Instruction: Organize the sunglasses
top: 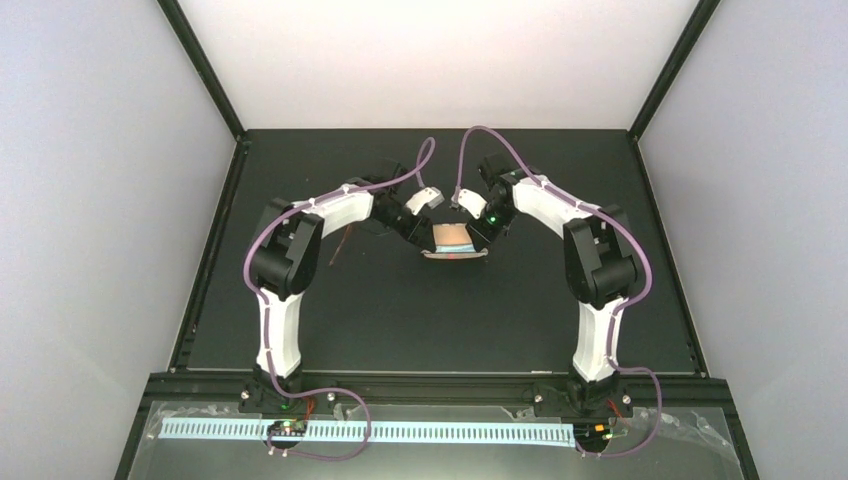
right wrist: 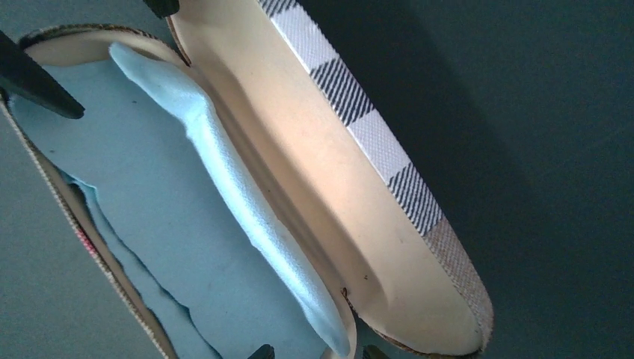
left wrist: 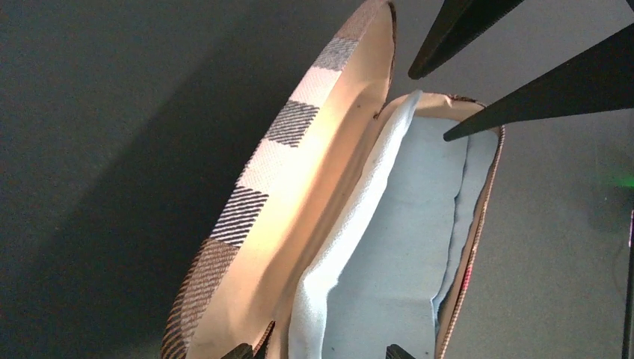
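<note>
The brown striped case (top: 455,255) lies open mid-table with a light-blue cloth (left wrist: 404,247) in its lower half. My left gripper (left wrist: 318,351) is open at the case's left end, its fingertips astride the hinge edge and the cloth's folded edge. At the right end my right gripper (right wrist: 316,353) is open too, its tips on either side of the base's rim (right wrist: 351,314). The cloth (right wrist: 149,194) covers the base. Of the sunglasses (top: 340,245) only a thin reddish piece shows beside the left arm; the rest is hidden under it.
The case's cream-lined lid (left wrist: 299,187) stands up on the far side. The right gripper's black fingers (left wrist: 553,97) hang over the case's far end in the left wrist view. Black frame posts (top: 210,75) and pale walls bound the dark table (top: 430,320).
</note>
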`<state>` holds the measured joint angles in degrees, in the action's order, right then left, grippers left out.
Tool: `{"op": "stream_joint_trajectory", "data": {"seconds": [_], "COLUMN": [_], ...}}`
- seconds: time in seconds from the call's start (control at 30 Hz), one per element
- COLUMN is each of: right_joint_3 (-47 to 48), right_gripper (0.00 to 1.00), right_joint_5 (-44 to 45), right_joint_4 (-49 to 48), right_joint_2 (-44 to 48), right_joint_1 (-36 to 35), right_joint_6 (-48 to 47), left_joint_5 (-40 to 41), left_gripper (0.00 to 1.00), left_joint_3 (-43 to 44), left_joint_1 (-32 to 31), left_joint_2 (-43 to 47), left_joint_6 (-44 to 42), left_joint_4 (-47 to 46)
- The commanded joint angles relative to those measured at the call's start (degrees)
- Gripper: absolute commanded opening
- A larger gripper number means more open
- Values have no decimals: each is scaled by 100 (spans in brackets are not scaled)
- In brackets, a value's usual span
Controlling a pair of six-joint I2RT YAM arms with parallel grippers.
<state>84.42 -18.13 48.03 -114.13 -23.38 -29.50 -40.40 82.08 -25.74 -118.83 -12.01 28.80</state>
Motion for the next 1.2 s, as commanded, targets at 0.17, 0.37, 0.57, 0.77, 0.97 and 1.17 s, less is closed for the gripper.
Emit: {"op": "stream_joint_trajectory", "data": {"seconds": [0.17, 0.37, 0.57, 0.77, 0.97, 1.17], "right_joint_3": [235, 197, -100, -640, -699, -806], "right_gripper": [39, 47, 55, 56, 57, 56], "right_joint_5": [-76, -77, -93, -166, -185, -225], "right_joint_4": [94, 46, -304, -656, -685, -740], "right_joint_2": [444, 868, 1515, 1991, 1976, 1938], "right_joint_1": [28, 34, 120, 118, 123, 122], "right_joint_6": [106, 117, 257, 440, 465, 455], "left_joint_5": [197, 586, 1788, 2795, 2910, 2958], "left_gripper": [51, 61, 70, 72, 73, 68], "left_joint_3": [294, 307, -33, -454, -467, -319], "left_joint_1": [-2, 149, 662, 1271, 1745, 1795], "left_joint_2": [455, 873, 1561, 1913, 1543, 1079], "left_joint_6": [-203, -607, -937, -923, -908, -900], "left_joint_4": [248, 617, 904, 1161, 1259, 1213]}}
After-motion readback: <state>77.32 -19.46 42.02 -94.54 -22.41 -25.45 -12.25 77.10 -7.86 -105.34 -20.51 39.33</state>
